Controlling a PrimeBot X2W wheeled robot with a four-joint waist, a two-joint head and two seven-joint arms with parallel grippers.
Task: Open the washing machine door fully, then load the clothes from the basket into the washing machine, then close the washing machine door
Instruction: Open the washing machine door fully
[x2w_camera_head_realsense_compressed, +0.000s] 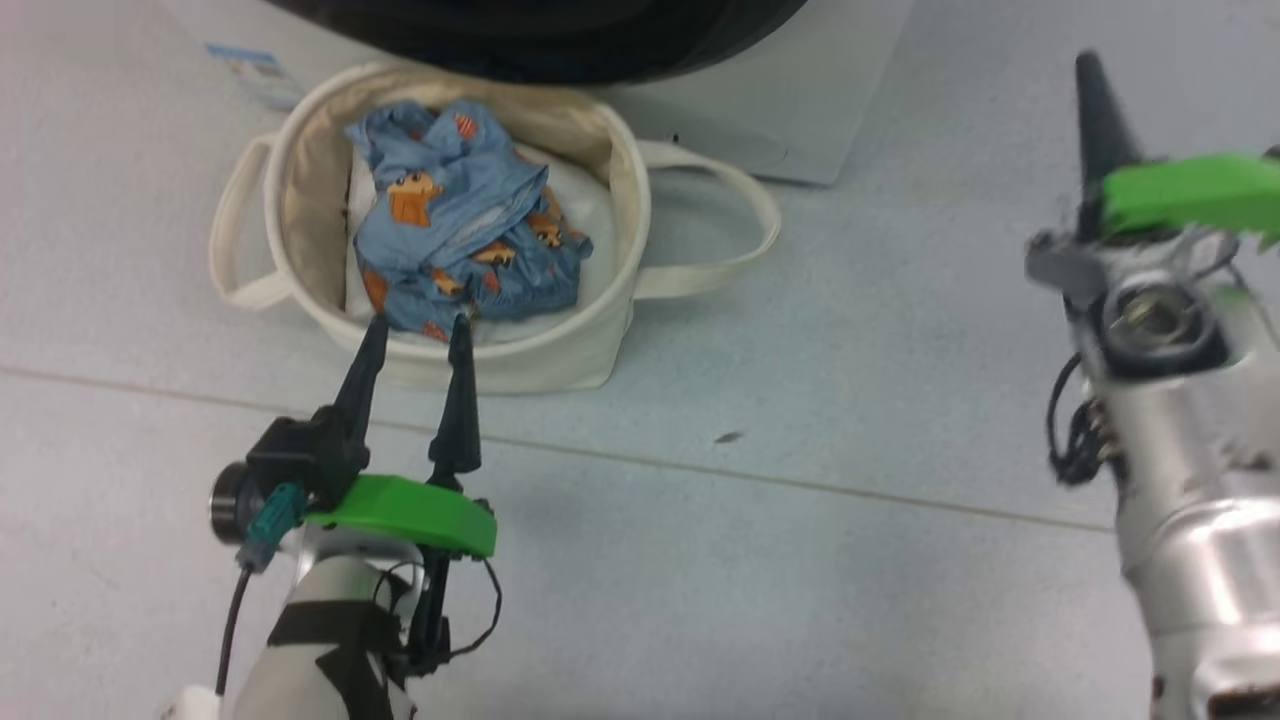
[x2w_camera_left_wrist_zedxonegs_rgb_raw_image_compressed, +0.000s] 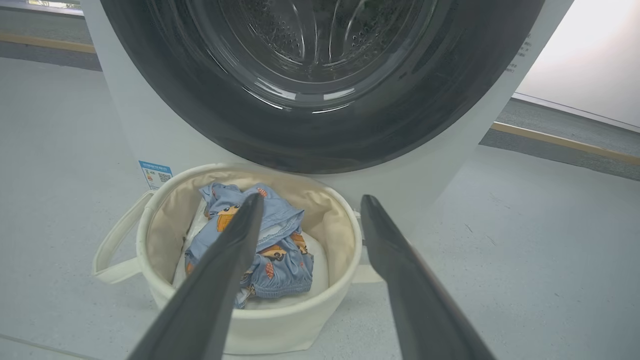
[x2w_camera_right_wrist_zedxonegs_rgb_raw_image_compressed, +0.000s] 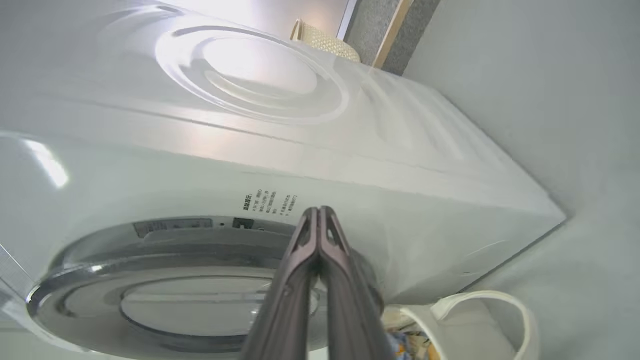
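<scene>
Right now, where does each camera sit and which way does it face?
Head: on the robot's head, facing down at the floor, basket and clothes; left hand lower left, right hand at right.
Left wrist: on the left arm, looking along its open fingers at the basket and washing machine door.
Right wrist: on the right arm, rolled sideways, looking along shut fingers at the washing machine.
Shared: head and left wrist both show the clothes in the basket.

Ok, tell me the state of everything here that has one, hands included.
washing machine door: shut
basket: upright on the floor
clothes: crumpled inside the basket
left hand: open, empty, at the basket's near rim
right hand: shut, empty, pointing at the washing machine
</scene>
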